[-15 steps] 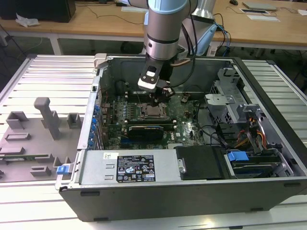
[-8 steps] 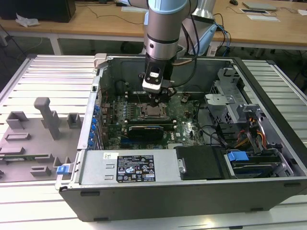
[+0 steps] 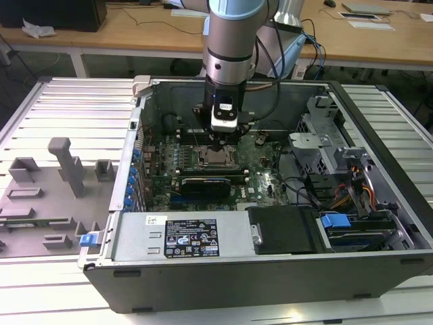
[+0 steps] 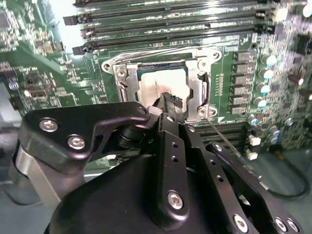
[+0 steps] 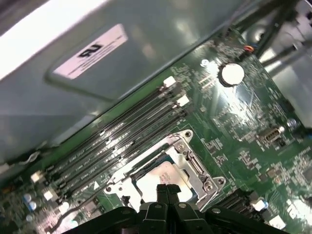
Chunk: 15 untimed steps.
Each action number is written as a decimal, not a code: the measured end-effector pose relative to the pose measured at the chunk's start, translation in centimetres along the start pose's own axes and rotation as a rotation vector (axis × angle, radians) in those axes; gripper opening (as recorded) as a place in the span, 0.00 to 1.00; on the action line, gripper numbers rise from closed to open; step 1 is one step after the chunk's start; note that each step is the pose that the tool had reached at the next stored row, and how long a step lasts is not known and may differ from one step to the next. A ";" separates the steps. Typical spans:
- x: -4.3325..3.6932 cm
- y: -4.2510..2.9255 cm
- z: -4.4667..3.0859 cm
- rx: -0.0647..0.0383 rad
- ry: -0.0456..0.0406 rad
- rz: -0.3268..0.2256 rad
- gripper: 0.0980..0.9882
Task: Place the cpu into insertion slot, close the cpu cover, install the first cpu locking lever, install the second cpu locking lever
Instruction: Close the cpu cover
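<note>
Inside the open computer case, my gripper (image 3: 218,143) hangs straight over the insertion slot (image 3: 218,158) on the green motherboard. In both wrist views the cpu (image 4: 161,87) (image 5: 161,178) lies flat in the slot, its pale metal top showing through the cut-out of the silver cpu cover (image 4: 197,87) (image 5: 187,158), which lies down around it. The gripper (image 4: 169,102) (image 5: 167,191) is shut, its fingertips pressed together with nothing between them, right at the chip's near edge. A thin wire locking lever (image 4: 229,146) runs slanted away from the socket's corner.
Long black memory slots (image 4: 170,24) flank the socket. A round coin battery (image 5: 230,73) sits on the board. The case walls (image 3: 325,88), power supply (image 3: 183,237), drive cage (image 3: 352,223) and cables (image 3: 304,186) surround the board. Grey fixtures (image 3: 61,162) stand at the exterior view's left.
</note>
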State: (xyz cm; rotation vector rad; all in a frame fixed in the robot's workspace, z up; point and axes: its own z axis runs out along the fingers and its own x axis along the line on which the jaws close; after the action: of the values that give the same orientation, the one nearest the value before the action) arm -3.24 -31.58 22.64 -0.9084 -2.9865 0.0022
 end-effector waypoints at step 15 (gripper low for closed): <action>0.00 0.00 0.03 0.005 -0.0058 -0.374 0.01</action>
State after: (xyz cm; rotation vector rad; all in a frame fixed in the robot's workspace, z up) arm -3.24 -31.58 22.60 -0.3369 -3.1074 0.0068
